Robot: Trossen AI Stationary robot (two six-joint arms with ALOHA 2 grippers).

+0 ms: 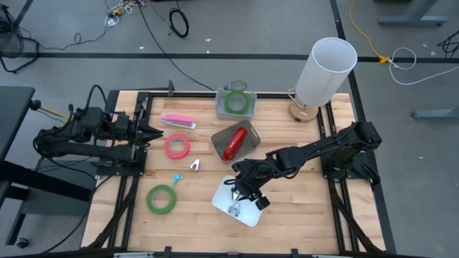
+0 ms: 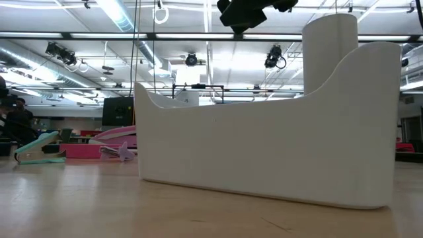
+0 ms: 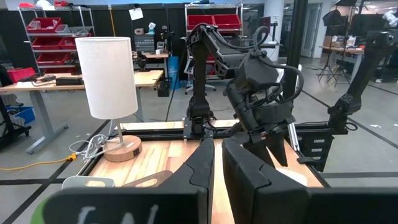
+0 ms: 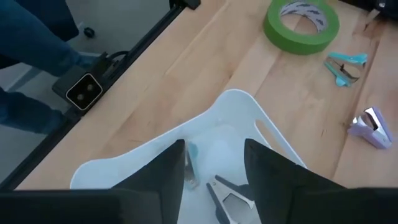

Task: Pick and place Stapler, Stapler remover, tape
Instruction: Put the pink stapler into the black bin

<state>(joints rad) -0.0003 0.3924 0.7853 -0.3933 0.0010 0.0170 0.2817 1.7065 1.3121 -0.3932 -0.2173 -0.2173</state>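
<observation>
My right gripper (image 1: 242, 192) hangs open over a white tray (image 1: 249, 213) near the table's front. Its fingers (image 4: 168, 177) stand above the tray's hollow (image 4: 211, 143). A dark metal staple remover (image 4: 229, 200) lies in the tray and is not held. A red stapler (image 1: 232, 143) lies in a grey tray. One green tape roll (image 1: 234, 102) sits in a clear tray at the back. A red-pink roll (image 1: 176, 147) and a second green roll (image 1: 161, 198) lie flat on the table. My left gripper (image 1: 152, 132) waits shut at the left edge.
A pink stapler (image 1: 178, 120), a blue staple remover (image 1: 176, 177) and a lilac one (image 1: 194, 165) lie on the wood left of the trays. A white lamp (image 1: 324, 72) stands at the back right. Black rails run along both table sides.
</observation>
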